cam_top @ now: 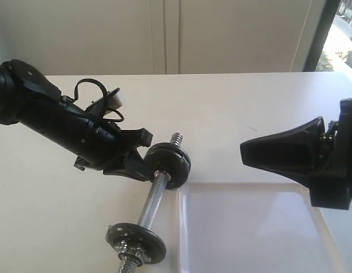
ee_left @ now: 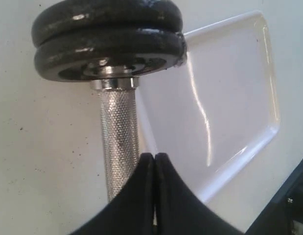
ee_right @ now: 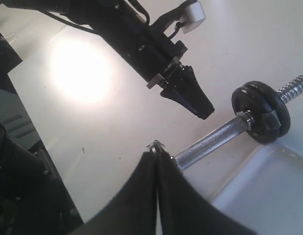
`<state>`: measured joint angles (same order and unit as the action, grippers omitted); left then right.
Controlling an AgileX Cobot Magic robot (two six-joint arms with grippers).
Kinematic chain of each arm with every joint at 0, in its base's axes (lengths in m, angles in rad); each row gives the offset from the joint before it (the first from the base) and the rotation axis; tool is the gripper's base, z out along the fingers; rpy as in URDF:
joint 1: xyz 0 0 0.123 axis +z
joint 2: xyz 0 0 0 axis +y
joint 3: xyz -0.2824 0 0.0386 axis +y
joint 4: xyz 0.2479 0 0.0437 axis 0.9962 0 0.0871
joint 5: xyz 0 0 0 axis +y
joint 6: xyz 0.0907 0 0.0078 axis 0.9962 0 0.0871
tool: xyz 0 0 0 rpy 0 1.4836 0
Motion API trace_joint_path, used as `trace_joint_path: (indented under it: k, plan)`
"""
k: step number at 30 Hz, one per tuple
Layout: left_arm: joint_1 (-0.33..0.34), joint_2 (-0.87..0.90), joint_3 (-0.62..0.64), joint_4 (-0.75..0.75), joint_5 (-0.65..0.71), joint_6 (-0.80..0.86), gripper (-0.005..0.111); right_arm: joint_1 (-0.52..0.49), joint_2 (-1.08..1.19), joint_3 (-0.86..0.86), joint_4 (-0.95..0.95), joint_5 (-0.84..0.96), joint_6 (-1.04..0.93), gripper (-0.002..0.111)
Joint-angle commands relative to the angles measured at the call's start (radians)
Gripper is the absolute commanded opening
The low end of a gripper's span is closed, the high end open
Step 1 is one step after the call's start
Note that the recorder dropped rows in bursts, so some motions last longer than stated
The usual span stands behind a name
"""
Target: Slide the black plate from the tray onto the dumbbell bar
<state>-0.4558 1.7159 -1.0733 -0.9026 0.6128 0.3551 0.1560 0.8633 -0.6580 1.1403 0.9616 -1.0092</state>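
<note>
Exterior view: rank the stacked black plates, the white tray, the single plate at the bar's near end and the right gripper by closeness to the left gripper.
1. Stacked black plates, on the far end of the dumbbell bar, beside the left gripper.
2. White tray at its near corner, and single plate toward the camera: too close to call.
3. Right gripper, across on the right.

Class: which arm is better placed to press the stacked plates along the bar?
Left. The left gripper, shut, sits just beside the two stacked plates, over the bar. The right gripper, also shut, hangs farther off, near the tray.
</note>
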Motion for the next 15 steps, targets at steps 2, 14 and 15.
trace_joint_path:
  k: [2, 14, 15]
  plan:
    - [-0.009, -0.005, 0.003, 0.046, 0.009, -0.021, 0.0, -0.008, -0.005, 0.003, -0.02, 0.002, -0.007, 0.0]
    - [-0.006, -0.013, 0.003, 0.173, -0.002, -0.009, 0.0, -0.008, 0.006, 0.003, -0.178, -0.146, 0.229, 0.0]
    - [-0.006, -0.022, 0.003, 0.194, -0.012, -0.016, 0.0, -0.008, 0.006, 0.003, -0.178, -0.153, 0.229, 0.0]
